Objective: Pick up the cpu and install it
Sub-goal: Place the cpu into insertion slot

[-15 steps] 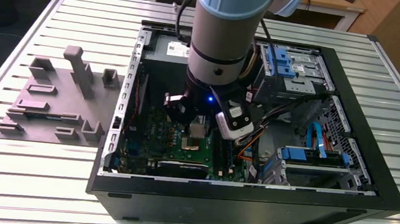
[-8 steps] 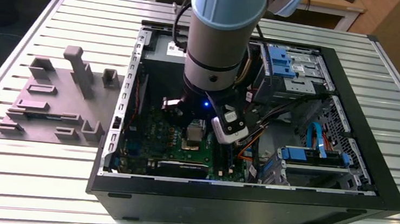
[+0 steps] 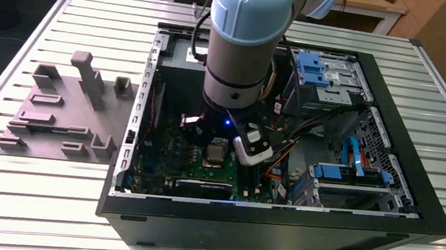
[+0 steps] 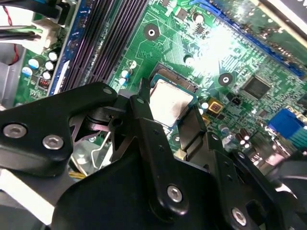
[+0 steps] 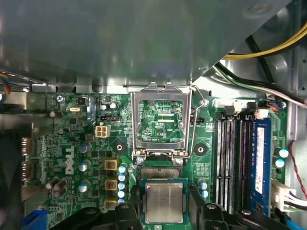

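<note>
On the exterior view's left, one grey fixture block (image 3: 58, 113) lies on the slatted table (image 3: 7, 191), well apart from the work. Next is one open computer case (image 3: 279, 227). One arm (image 3: 242, 48) extends down into it, its upper part cut off by the frame edge. Below the wrist is one cpu (image 3: 217, 152), over the green motherboard (image 3: 164, 153), and the wrist covers part of the board around it. Two blue drive brackets (image 3: 317, 69) stand toward the exterior view's right. In the second wrist view the gripper (image 4: 169, 109) has two black fingers (image 4: 149, 134) pressed against opposite edges of the cpu, clamped on it. One finger covers a corner of the chip. In the first wrist view the cpu is held above the socket (image 5: 160, 171), just beside one raised load frame (image 5: 160, 125). It is not yet seated.
</note>
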Controlling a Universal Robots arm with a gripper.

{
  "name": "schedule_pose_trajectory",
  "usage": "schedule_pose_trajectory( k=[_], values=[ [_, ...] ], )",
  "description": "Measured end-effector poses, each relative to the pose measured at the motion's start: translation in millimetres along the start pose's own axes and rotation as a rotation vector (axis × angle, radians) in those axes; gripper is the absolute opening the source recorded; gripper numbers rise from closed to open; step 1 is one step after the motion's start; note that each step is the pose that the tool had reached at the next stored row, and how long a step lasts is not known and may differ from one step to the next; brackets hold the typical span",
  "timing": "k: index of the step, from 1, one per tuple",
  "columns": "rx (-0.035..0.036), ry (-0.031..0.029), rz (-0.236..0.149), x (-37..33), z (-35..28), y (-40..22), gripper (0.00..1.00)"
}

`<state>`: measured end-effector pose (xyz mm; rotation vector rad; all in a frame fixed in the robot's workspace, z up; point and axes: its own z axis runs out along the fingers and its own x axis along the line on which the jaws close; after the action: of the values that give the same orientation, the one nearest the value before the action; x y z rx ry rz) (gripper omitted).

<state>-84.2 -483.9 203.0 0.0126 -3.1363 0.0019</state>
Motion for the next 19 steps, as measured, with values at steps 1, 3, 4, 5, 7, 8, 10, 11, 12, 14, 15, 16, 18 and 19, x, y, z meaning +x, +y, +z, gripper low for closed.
schedule_pose_trajectory(
  k=[1, 3, 4, 5, 7, 8, 10, 11, 12, 14, 15, 16, 18, 19],
  values=[
    [-0.0001, 0.0, 0.0, 0.2, 1.7, 0.0, 0.47],
    [0.0001, 0.0001, 0.0, 0.5, 2.7, 0.0, 0.47],
    [0.0, 0.0002, 0.0, 0.5, 2.7, 0.0, 0.47],
    [-0.0001, 0.0002, 0.0, 0.5, 2.8, 0.0, 0.47],
    [-0.0003, 0.0001, -0.001, 1.7, 3.8, 0.0, 0.47],
    [-0.0004, 0.0001, -0.003, 2.3, 4.5, 0.1, 0.47],
    [-0.0003, 0.0001, -0.007, 2.7, 5.7, 0.0, 0.47],
    [-0.0002, 0.0002, -0.008, 2.7, 6.0, 0.0, 0.47],
    [-0.0001, 0.0002, -0.008, 2.7, 6.3, 0.0, 0.47],
    [-0.0003, 0.0001, -0.008, 2.7, 7.0, 0.0, 0.47],
    [-0.0005, 0.0, -0.008, 2.7, 7.8, 0.1, 0.47],
    [-0.0004, 0.0, -0.008, 2.7, 8.7, 0.1, 0.47],
    [-0.0003, 0.0001, -0.008, 2.7, 10.2, 0.0, 0.47],
    [-0.0002, 0.0001, -0.008, 2.7, 10.6, 0.0, 0.47]
  ],
)
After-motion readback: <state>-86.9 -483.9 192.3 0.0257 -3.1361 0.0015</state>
